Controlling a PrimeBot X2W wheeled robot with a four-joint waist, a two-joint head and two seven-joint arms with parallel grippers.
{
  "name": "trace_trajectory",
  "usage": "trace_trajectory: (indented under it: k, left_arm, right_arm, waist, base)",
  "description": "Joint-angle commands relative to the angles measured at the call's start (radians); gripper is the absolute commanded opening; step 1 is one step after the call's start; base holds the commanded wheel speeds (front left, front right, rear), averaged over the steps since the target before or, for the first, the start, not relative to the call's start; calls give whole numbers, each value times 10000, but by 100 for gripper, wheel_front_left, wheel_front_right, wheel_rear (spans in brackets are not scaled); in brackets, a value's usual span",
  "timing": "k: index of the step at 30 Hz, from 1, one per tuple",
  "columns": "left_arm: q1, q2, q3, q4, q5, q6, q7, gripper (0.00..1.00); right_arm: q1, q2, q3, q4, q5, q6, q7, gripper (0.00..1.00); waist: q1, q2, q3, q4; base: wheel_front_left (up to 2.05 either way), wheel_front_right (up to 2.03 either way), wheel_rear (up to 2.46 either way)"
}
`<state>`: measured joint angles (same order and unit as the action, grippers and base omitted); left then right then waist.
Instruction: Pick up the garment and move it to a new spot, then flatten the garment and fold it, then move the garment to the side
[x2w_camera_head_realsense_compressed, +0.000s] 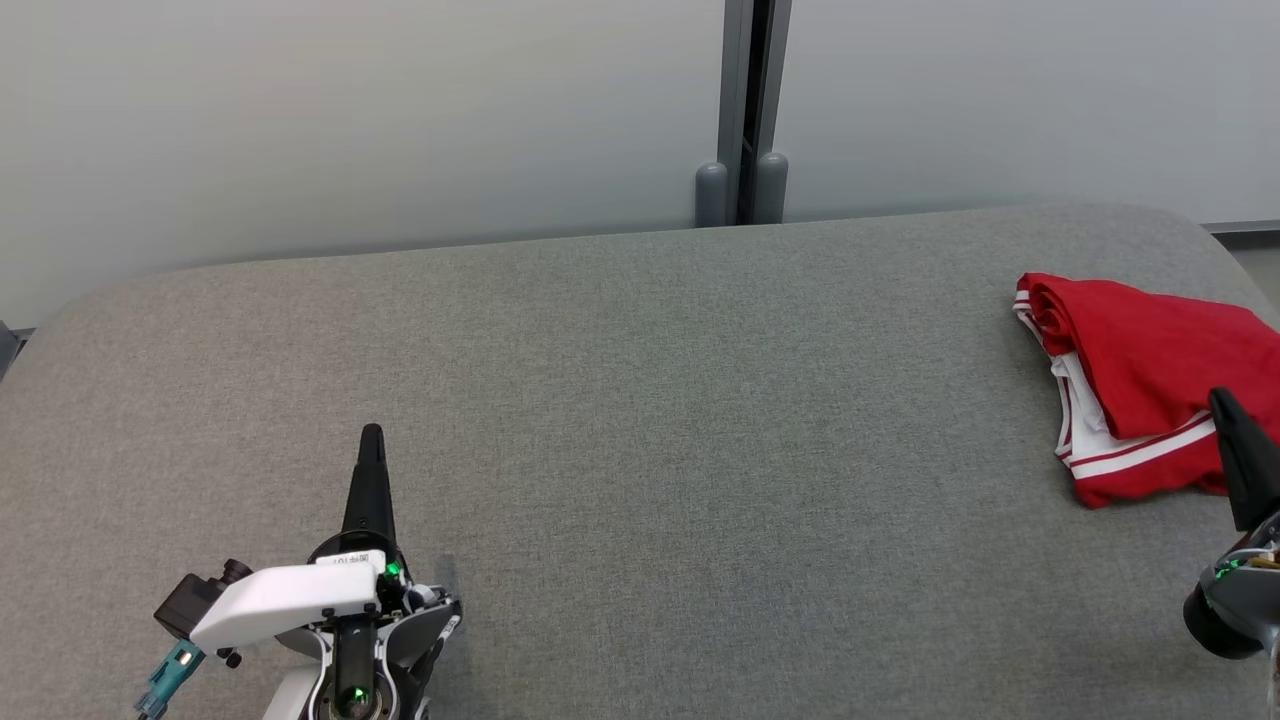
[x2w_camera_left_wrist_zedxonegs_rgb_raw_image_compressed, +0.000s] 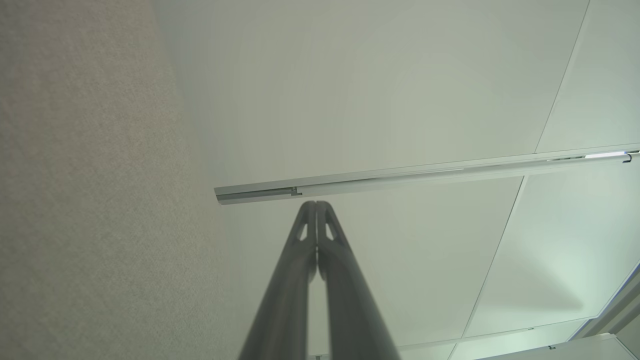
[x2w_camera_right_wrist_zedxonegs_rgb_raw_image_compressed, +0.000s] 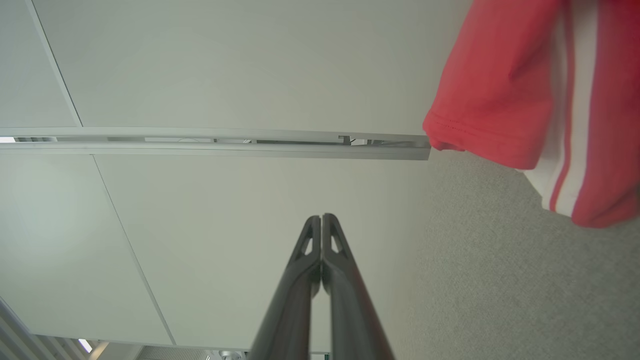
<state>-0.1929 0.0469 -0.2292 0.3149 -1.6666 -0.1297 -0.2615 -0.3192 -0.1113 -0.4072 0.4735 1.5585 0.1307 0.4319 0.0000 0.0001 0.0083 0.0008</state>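
Left end effector (x2w_camera_head_realsense_compressed: 370, 440): at the lower left of the head view, over the near left part of the counter (x2w_camera_head_realsense_compressed: 640, 420), fingers pointing away from the robot. In the left wrist view its two fingers (x2w_camera_left_wrist_zedxonegs_rgb_raw_image_compressed: 305, 240) are pressed together at the tips, with nothing between them.

Counter: grey fabric-covered surface with rounded far corners. The wide stretch between the two arms is bare. Behind it stand pale wall panels, with a grey post (x2w_camera_head_realsense_compressed: 745, 110) at their joint.

Garment (x2w_camera_head_realsense_compressed: 1150, 370): red with white stripes, lying in a loosely folded heap on the far right part of the counter, near its right edge and well apart from the left end effector. Its rolled red edge faces the middle of the counter. A white inner layer shows at its left side.

Right end effector (x2w_camera_head_realsense_compressed: 1228, 405): at the right edge of the head view, its dark tip overlapping the garment's near edge. Contact cannot be confirmed. In the right wrist view the fingers (x2w_camera_right_wrist_zedxonegs_rgb_raw_image_compressed: 310, 250) are closed tip to tip and empty, and the garment (x2w_camera_right_wrist_zedxonegs_rgb_raw_image_compressed: 500, 75) lies off to the upper right, clear of the tips.
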Motion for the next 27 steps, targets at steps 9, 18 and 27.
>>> trace_trajectory:
  k: [9,18,27]
  left_arm:
    - [-154,36,11,-7,-21,-41,-22,0]
    - [-154,36,10,-8,-21,-41,-22,0]
    - [-154,36,10,-8,-21,-41,-22,0]
  right_arm:
    - [-21,-83,13,35,50,2,4,0]
    - [-19,-86,14,35,55,0,-2,0]
    - [-18,-87,19,35,60,2,-4,0]
  waist:
    - [0,-1,0,0]
    - [0,-1,0,0]
    - [0,-1,0,0]
  base:
    - [0,0,0]
    - [0,0,0]
    - [0,0,0]
